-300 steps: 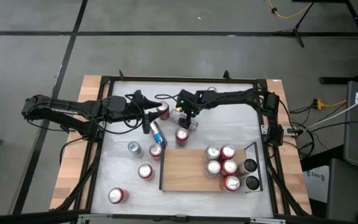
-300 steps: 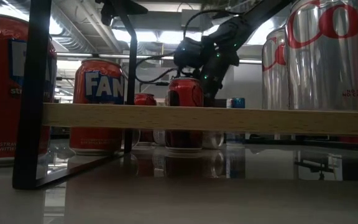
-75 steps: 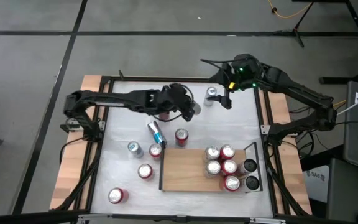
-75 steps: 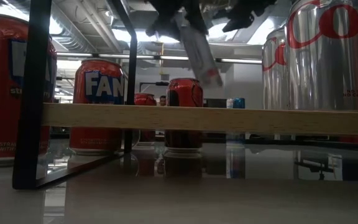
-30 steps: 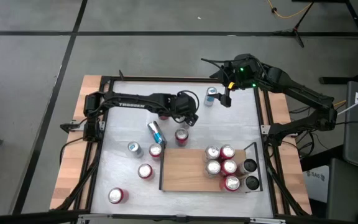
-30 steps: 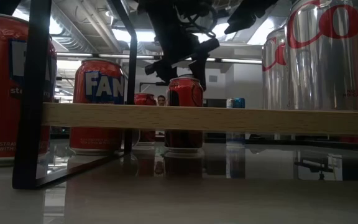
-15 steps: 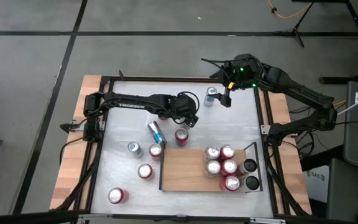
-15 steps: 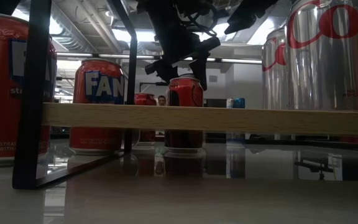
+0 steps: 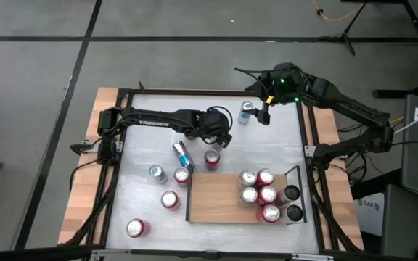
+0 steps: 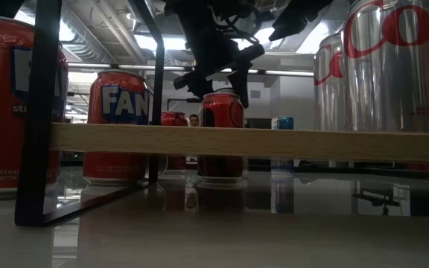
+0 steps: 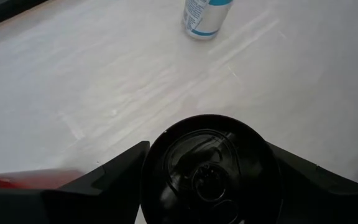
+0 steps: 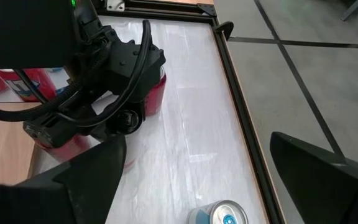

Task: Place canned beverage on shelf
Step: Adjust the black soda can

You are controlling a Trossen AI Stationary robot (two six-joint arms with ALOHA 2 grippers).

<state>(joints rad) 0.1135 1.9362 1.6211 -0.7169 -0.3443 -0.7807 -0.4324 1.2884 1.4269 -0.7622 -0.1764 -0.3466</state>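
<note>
Table (image 9: 144, 145): white top in a black frame, both arms reaching over it from opposite sides.

Shelf (image 9: 216, 199): wooden board lying flat at the near middle of the table. Five upright cans (image 9: 249, 194) are clustered at its right end, and its left half is bare. Two dark cans (image 9: 291, 193) stand just inside the right rail.

Left gripper (image 9: 220, 138): hangs above the table just behind the shelf's far edge. In its wrist view the two fingers (image 11: 114, 171) press on either side of a dark round can end, the held can (image 11: 211, 168); its colour cannot be told. This can is over the table, not on the shelf.

Right gripper (image 9: 262, 116): at the far right of the table, fingers spread wide, holding nothing.

Silver-blue can (image 9: 246, 110): upright, just beside the right gripper.

Red can (image 9: 212, 157): upright, between the left gripper and the shelf's far edge.

Loose cans: one blue can (image 9: 182, 154) lies on its side left of the red can; four more (image 9: 169, 199) stand left of the shelf.
</note>
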